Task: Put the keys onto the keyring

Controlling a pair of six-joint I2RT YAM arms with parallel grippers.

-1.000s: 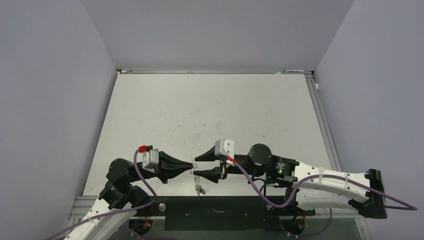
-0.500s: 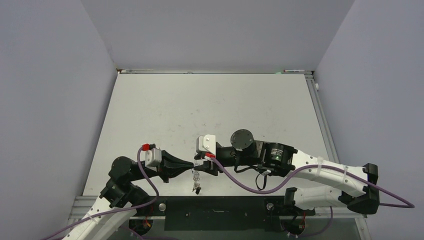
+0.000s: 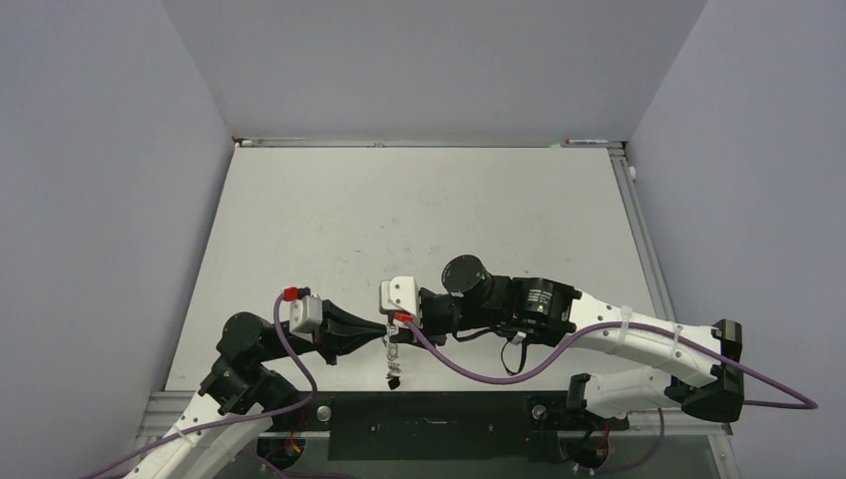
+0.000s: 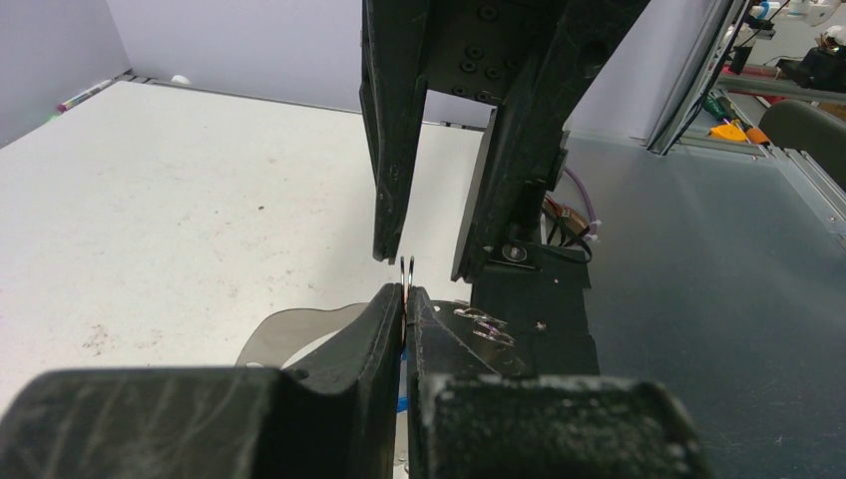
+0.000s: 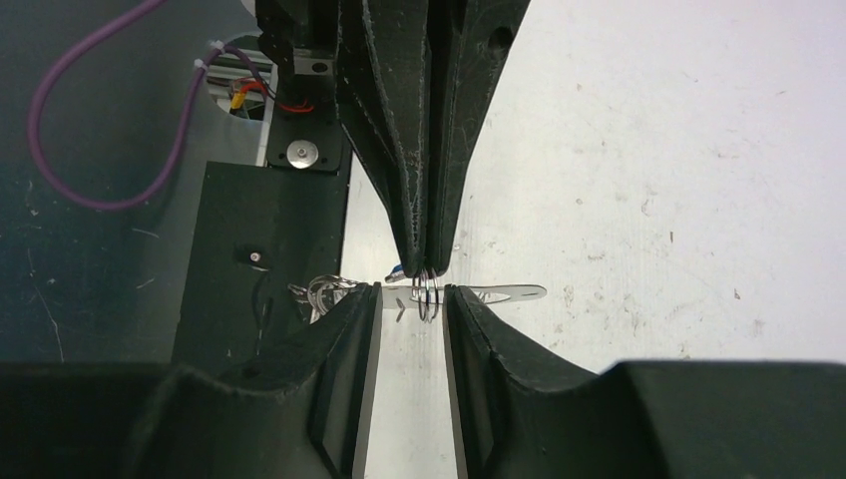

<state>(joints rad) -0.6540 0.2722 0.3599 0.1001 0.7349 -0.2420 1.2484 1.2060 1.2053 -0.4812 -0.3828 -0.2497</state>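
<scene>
Pinching small wire split ring in clenched left jaws, above tabletop's near edge. My right jaws parted, straddling same ring. Grey keyring just beneath left jaws; keys dangle below, blue tag peeking out. Black mounting plate alongside.

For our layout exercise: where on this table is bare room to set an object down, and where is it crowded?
Free: the table between the back wall and the left pincer and right pincer. Crowded: near edge centre, where both meet around the split ring.
</scene>
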